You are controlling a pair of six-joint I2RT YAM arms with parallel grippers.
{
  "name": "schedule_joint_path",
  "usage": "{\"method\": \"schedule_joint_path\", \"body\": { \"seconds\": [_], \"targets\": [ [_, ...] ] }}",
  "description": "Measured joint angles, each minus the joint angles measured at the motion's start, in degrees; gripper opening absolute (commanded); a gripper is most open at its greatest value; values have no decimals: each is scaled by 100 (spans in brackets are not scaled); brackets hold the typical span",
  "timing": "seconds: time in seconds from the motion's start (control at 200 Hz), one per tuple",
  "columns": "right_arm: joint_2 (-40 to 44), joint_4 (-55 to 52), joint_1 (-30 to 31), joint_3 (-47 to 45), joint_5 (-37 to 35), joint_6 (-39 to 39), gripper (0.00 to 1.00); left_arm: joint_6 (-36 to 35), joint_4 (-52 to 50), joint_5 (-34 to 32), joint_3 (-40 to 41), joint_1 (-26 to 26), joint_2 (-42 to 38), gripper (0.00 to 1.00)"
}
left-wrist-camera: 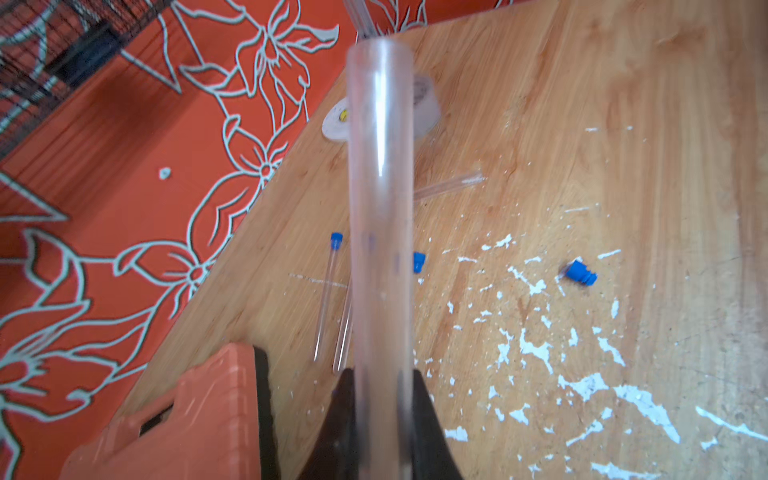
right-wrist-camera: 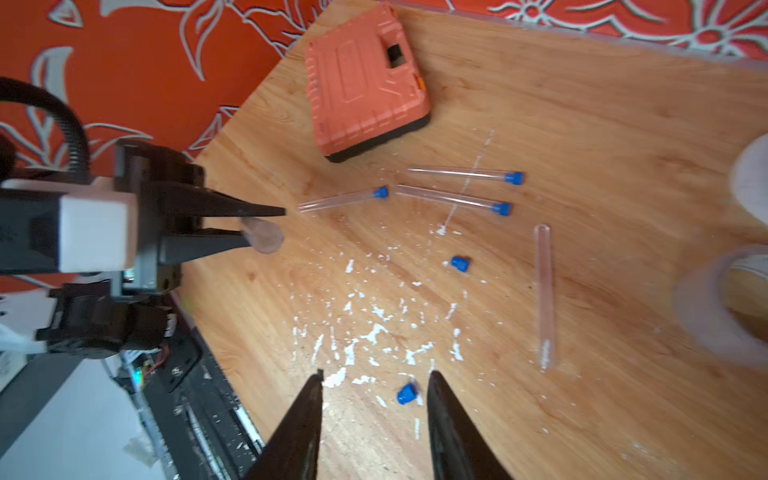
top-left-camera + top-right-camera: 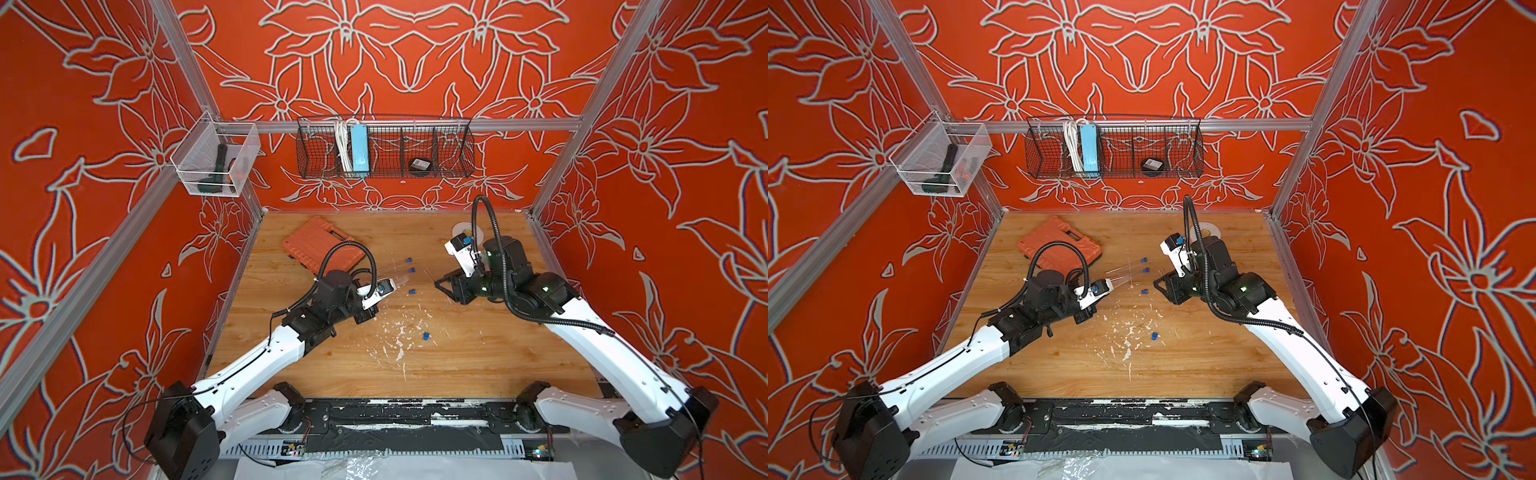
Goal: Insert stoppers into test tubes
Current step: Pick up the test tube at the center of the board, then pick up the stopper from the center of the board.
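Left gripper (image 1: 381, 382) offers an open test tube (image 1: 380, 187) while the right gripper (image 2: 376, 376) hangs over a loose stopper (image 2: 407, 393).

The left fingers are clamped on the tube's closed end, so its mouth points toward the other arm, probably to receive a plug. The right fingers stand apart and empty, with the blue stopper on the wood between them, which looks like the line-up for a pick. Three capped tubes (image 2: 451, 198) lie together near the orange tool case (image 2: 365, 79). One uncapped tube (image 2: 543, 295) and a second stopper (image 2: 460, 263) lie loose. The wooden table (image 3: 478, 357) is flecked with white scraps (image 3: 399, 332), and a tape roll (image 3: 1207, 227) sits at the back. The orange floral walls (image 3: 415, 62) carry a wire basket (image 3: 384, 149).
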State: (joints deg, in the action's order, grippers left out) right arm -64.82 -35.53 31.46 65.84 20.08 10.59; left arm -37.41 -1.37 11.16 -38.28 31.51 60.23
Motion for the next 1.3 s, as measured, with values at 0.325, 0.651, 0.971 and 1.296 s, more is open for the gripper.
{"method": "schedule_joint_path", "body": {
  "seconds": [0.325, 0.651, 0.971, 1.296],
  "targets": [
    [-601, 258, -1292, 667, 472, -754, 41, 22, 210, 59, 107, -118, 208, 0],
    [-518, 844, -1523, -214, 1620, -2935, 48, 170, 623, 306, 358, -243, 254, 0],
    [-1552, -678, -273, -474, 597, -6618, 45, 168, 708, 280, 358, -258, 197, 0],
    [-2076, -555, 597, -863, -72, -8061, 41, 168, 820, 42, 514, -275, 105, 0]
  ]
}}
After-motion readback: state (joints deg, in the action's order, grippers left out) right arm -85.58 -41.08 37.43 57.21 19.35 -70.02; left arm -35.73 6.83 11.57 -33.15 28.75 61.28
